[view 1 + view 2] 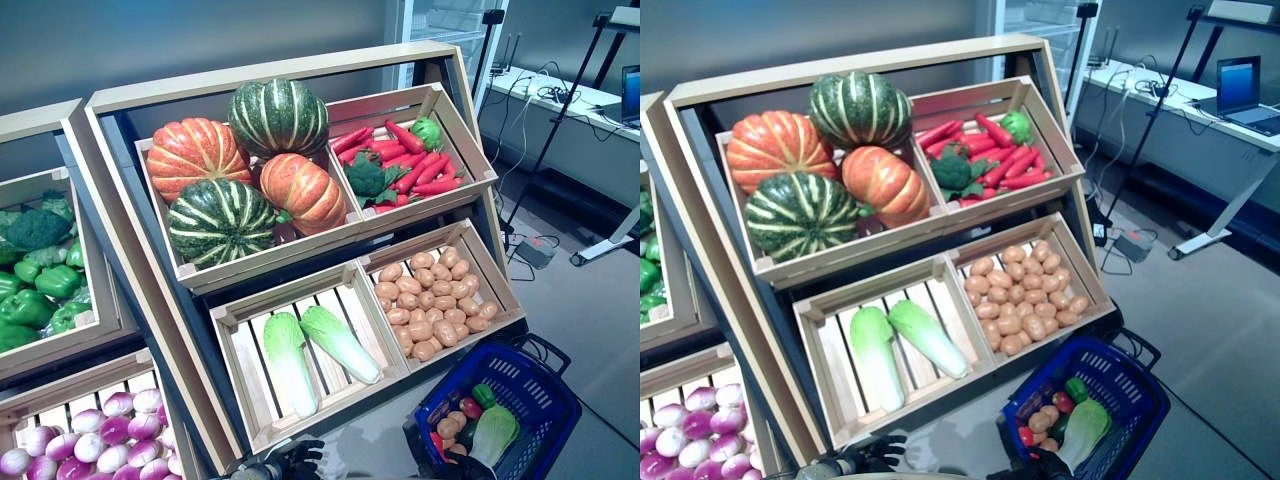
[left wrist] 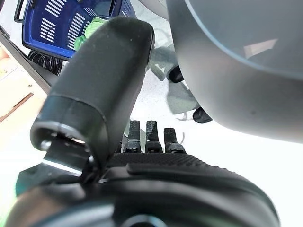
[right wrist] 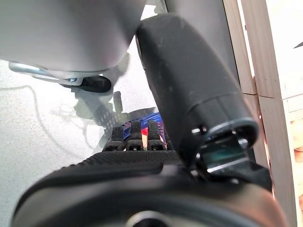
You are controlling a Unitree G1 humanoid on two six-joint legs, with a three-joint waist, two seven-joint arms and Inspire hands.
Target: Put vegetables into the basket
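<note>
The blue plastic basket stands on the floor at the lower right, in front of the stand. In it lie small potatoes, a red round vegetable, a green pepper and a pale green cabbage. My right hand is at the basket's near rim, fingers straight, holding nothing; its wrist view shows the fingers above the blue basket. My left hand is low in front of the stand's cabbage crate, open and empty. The basket also shows in the left wrist view.
A tall wooden vegetable stand with slanted crates rises right in front of me. A second stand is at the left. A desk with a laptop and tripod legs stand at the back right. Grey floor lies to the right of the basket.
</note>
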